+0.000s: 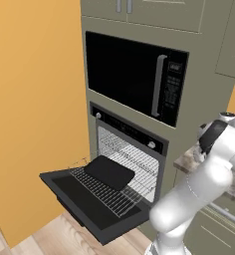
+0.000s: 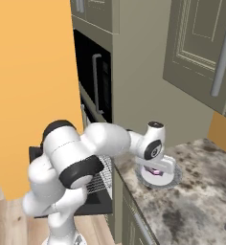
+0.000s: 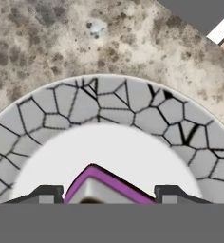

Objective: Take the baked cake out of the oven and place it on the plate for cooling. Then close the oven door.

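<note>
At the bottom centre of the hand view, the two-finger gripper (image 3: 108, 193) is clamped on the small wedge of cake with a pinkish top (image 3: 107, 186), just above the round white plate with a grey patterned rim (image 3: 133, 114) on the speckled stone counter (image 2: 201, 191). Lower straight, release gently over the white centre, then lift clear. At lower left of the left base view, the flat black oven door (image 1: 84, 206) hangs open.

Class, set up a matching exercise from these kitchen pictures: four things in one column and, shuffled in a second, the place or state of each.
Things:
1. oven door
2. plate
3. baking tray
4. cake slice

Places or states:
A. on the speckled counter
B. between the claw's fingertips, over the plate's white centre
C. folded down, open
D. on the pulled-out wire rack

Pairs: 1-C, 2-A, 3-D, 4-B
</note>
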